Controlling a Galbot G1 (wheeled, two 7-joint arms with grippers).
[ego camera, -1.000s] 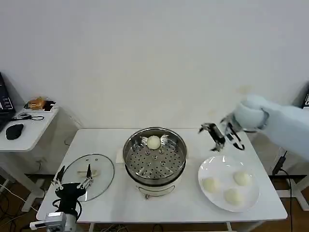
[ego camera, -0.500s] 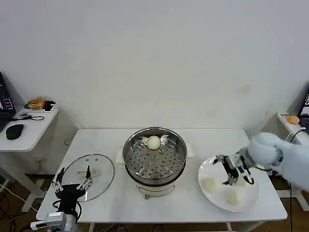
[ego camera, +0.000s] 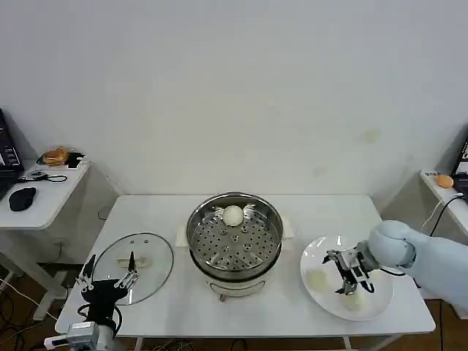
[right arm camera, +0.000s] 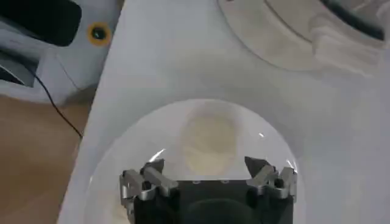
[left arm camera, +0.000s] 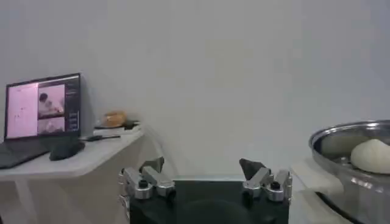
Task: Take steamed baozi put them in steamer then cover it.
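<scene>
Over the plate, right gripper agape

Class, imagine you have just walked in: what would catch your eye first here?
The shiny steamer at the table's centre, holding one bun. To its right, the right gripper, jaws open, hangs over a white plate of buns. The glass lid lies to the left.

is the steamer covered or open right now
Open. The glass lid lies flat on the table left of the steamer, with one bun showing inside.

One baozi in open steamer
</scene>
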